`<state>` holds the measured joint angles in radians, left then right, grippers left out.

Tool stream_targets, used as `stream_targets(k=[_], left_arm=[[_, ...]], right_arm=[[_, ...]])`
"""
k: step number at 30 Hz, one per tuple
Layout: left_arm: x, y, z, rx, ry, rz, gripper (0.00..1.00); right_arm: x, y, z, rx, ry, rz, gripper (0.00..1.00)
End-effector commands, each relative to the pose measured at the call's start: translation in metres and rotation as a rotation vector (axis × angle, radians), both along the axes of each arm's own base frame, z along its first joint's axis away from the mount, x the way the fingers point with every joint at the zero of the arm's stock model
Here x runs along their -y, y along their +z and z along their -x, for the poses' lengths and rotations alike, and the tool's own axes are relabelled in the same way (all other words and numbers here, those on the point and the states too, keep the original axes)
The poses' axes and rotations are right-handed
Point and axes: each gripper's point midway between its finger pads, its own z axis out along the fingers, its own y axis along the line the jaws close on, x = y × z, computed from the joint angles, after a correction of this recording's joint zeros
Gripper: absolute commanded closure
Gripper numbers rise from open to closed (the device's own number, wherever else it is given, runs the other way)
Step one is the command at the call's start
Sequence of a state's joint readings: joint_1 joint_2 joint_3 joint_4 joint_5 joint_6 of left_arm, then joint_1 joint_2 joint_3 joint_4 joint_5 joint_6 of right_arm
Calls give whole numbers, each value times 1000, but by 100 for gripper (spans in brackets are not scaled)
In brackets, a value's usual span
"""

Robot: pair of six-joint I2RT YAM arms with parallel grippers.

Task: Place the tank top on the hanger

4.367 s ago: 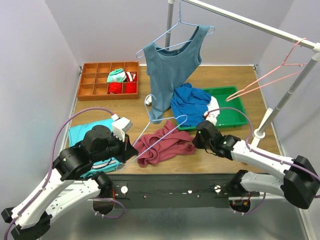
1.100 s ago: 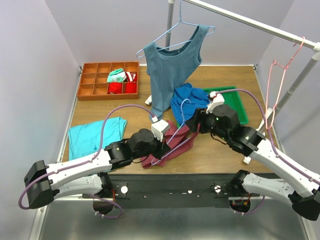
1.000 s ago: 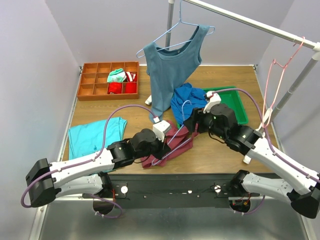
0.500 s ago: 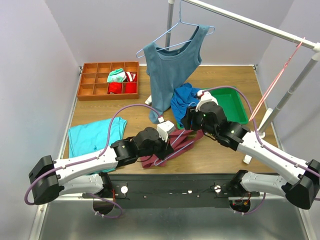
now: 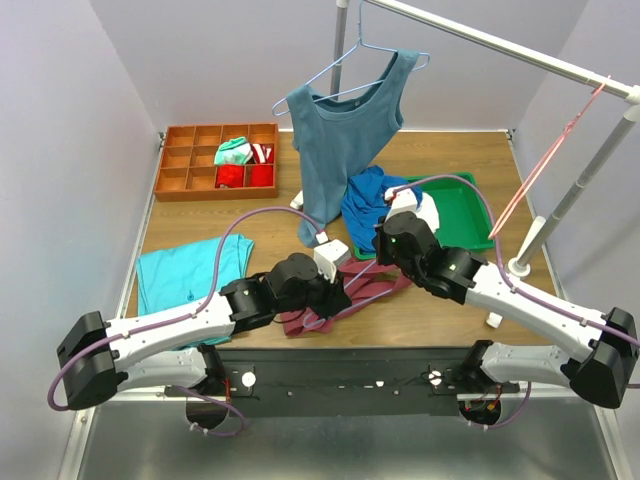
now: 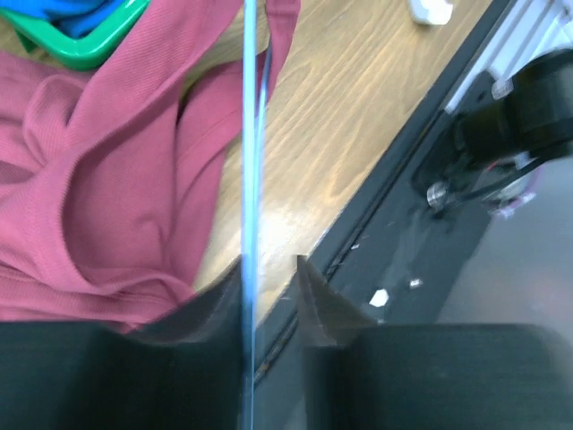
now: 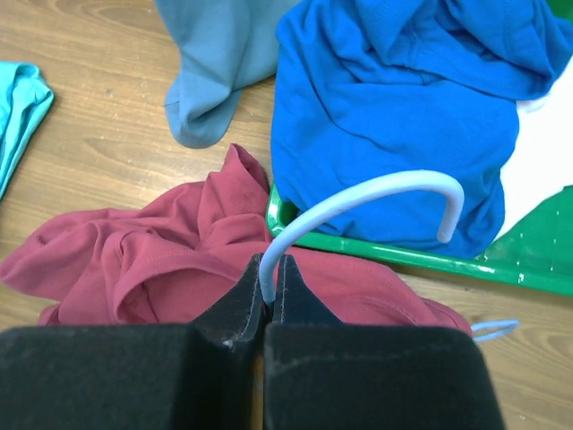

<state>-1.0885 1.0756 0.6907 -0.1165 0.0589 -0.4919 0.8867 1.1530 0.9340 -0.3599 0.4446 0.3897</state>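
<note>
Maroon cloth is what you are after: the tank top (image 5: 300, 322) lies in a crumpled heap on the wood by the near edge of the table, about halfway along it. Your left claw (image 6: 270, 269) hangs low over the near side of the heap, right by that edge. Its fingers stand a little apart. The thin blue wire of the hanger (image 6: 249, 134) runs through the gap and touches one finger, but it does not look pinched. I think the wire sits there so that end cannot swing away. A bit farther in, your right claw (image 7: 269, 267) is closed tight on the stem just under the hanger's hook, and it holds nothing else. I think it grips there so you can steer the whole frame. The tank top lies under and just past this claw, spread out to both sides of it. Beyond that, toward the right edge, the green tray (image 7: 501, 260) holds a bright blue garment (image 7: 403, 90).
</note>
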Motion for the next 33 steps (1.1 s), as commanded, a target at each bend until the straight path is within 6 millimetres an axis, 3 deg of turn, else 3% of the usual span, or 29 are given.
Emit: stream_targets(k=[1, 5, 10, 14, 17, 22, 29, 33], left_arm=[[4, 36, 1, 8, 22, 103, 59], [-14, 41, -4, 3, 114, 99, 49], [-48, 58, -10, 2, 269, 143, 47], [-72, 47, -13, -28, 384, 110, 48], [-88, 23, -14, -65, 450, 23, 55], [-87, -7, -17, -101, 481, -88, 60], [-58, -16, -27, -88, 378, -176, 61], [-51, -19, -36, -82, 350, -215, 55]], right_arm=[[13, -4, -3, 15, -129, 0, 99], [21, -13, -1, 5, -188, -11, 99], [33, -28, -1, -6, -262, 14, 99], [42, -39, 1, -21, -316, 37, 99], [44, -44, 2, -26, -330, 42, 99], [43, -45, 5, -25, -308, 20, 99], [43, -45, 8, -28, -294, 26, 99], [44, -42, 11, -19, -282, 14, 99]])
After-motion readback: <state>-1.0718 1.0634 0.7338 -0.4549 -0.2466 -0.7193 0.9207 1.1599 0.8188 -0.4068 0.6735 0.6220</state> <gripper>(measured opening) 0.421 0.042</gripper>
